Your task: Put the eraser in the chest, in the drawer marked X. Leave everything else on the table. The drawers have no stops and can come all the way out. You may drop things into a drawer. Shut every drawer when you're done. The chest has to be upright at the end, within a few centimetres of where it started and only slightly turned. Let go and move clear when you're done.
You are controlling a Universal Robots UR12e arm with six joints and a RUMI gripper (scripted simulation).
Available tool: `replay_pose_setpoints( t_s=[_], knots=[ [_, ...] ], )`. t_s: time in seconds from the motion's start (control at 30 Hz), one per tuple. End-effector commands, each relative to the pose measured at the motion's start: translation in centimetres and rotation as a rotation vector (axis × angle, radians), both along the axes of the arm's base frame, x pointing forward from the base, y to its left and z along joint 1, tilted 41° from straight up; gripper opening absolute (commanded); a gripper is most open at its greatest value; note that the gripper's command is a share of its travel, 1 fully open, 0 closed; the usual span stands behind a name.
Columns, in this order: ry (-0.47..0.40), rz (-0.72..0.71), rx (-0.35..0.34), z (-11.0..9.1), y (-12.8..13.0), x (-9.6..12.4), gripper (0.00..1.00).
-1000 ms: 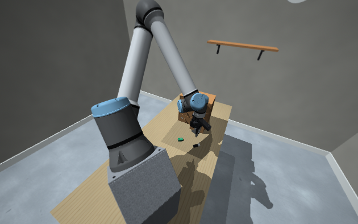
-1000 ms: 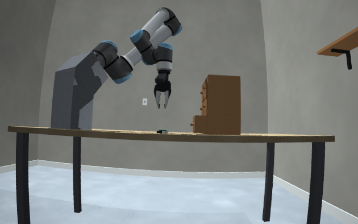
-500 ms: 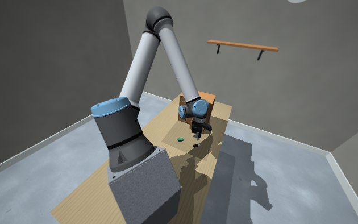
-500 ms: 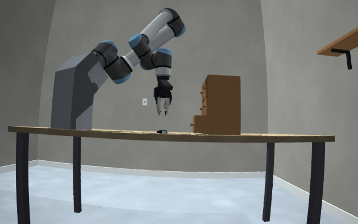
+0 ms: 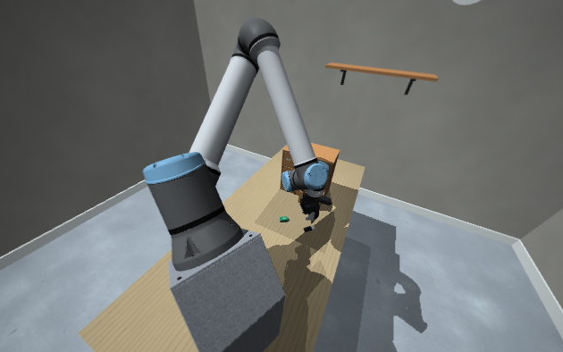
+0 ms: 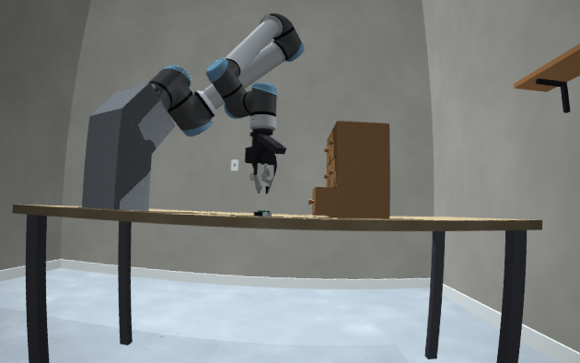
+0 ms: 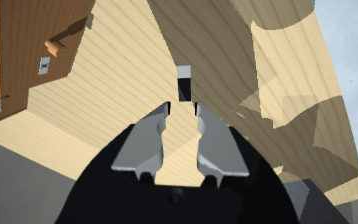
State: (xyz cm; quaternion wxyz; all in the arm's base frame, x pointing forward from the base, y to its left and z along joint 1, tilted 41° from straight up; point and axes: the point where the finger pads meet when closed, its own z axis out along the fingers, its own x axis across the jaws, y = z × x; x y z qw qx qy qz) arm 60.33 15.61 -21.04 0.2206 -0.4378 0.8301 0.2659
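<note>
Plainly, X-marked label [image 7: 44,66], chest [image 5: 327,152] [image 6: 363,170] [image 7: 12,95], black-and-white eraser [image 5: 309,229] [image 7: 184,82] apart

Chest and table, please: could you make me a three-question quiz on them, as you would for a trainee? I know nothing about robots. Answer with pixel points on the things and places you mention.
1. True or false: the jaws are closed on the green item.
2. Which level of the chest [image 5: 326,150] [image 6: 363,170] [image 7: 20,45] has a drawer sticking out in the exterior view? a) top b) middle c) bottom
3. Fill in: in the wrist view, the small two-toned block [image 5: 309,229] [image 6: 258,213] [image 7: 184,82] just beyond the jaw tips is pale and ____.

Key: 1 false; 2 c; 3 black.
</note>
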Motion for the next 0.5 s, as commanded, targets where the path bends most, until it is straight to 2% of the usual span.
replay_pose_setpoints(
  t_s=[0.0,0.33,0.37,0.47],
  knots=[
    [-0.024,0.028,-0.003,-0.18,0.10,0.08,0.20],
    [-0.040,0.047,-0.007,-0.33,0.21,0.10,0.20],
    [-0.040,0.047,-0.007,-0.33,0.21,0.10,0.23],
    [-0.040,0.047,-0.007,-0.33,0.21,0.10,0.23]
  ],
)
